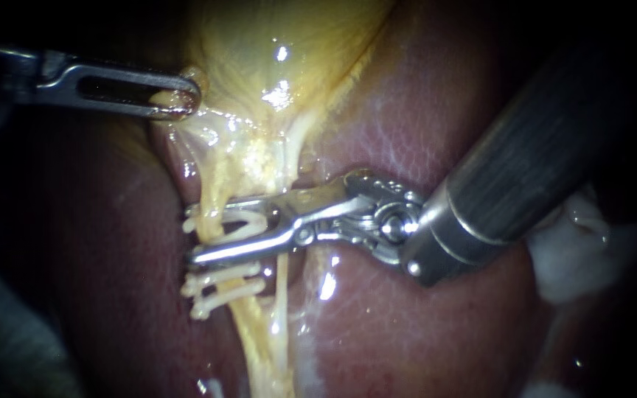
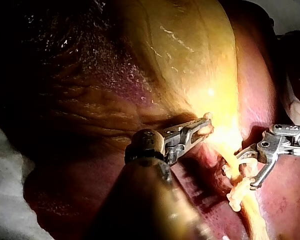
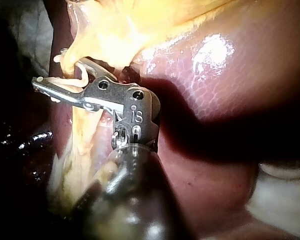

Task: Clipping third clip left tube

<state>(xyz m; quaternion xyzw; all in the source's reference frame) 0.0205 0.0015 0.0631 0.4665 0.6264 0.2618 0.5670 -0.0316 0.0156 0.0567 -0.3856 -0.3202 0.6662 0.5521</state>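
**Clip astride left tube, unclosed**

Left instrument clenched on gallbladder tissue. Right instrument jaws, apart, grasp the clip with the tube between them; two set clips lie just beside. Advise squaring to tube, then closing fully.

place: surgical bench lab | evidence: bare liver, gallbladder, white cloth

Glossy red-brown liver, yellow gallbladder and clipped left tube lying on it, white cloth alongside
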